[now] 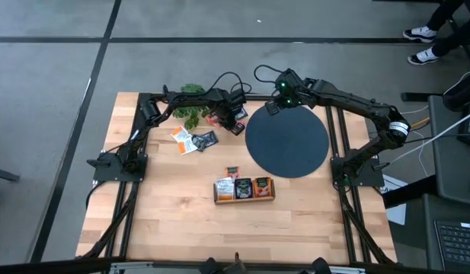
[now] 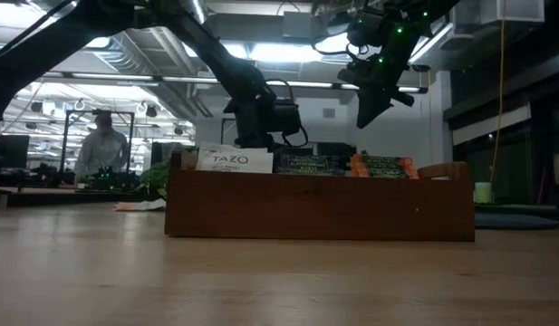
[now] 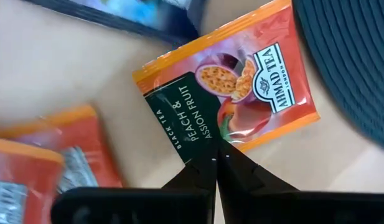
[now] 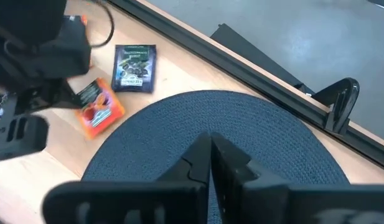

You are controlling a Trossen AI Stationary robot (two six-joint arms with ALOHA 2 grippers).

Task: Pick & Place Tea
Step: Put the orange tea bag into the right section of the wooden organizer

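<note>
An orange-red tea packet [image 3: 241,81] printed with peach and passion fruit sits at my left gripper [image 3: 215,157], which is shut on it beside the black disc [image 1: 288,141], near the table's far edge. The right wrist view shows the same packet [image 4: 99,109] next to the left arm. Loose packets lie on the wood: a dark teal one [image 4: 134,67], a white-and-orange one [image 1: 182,138] and a dark one [image 1: 206,140]. My right gripper [image 4: 210,146] is shut and empty, hanging high over the disc's far rim [image 1: 274,105]. My left gripper pinches the orange-red packet between its two fingertips near one end of one long edge [image 3: 207,146], by the dark green panel. The rest of the packet reaches out beyond the fingertips. Whether it is clear of the table, I cannot tell.
A low wooden tray [image 1: 244,189] holds upright packets near the table's middle, with one small packet [image 1: 231,170] just beyond it. A green plant [image 1: 190,103] stands at the far edge behind the left arm. A person [image 2: 102,145] is in the room beyond.
</note>
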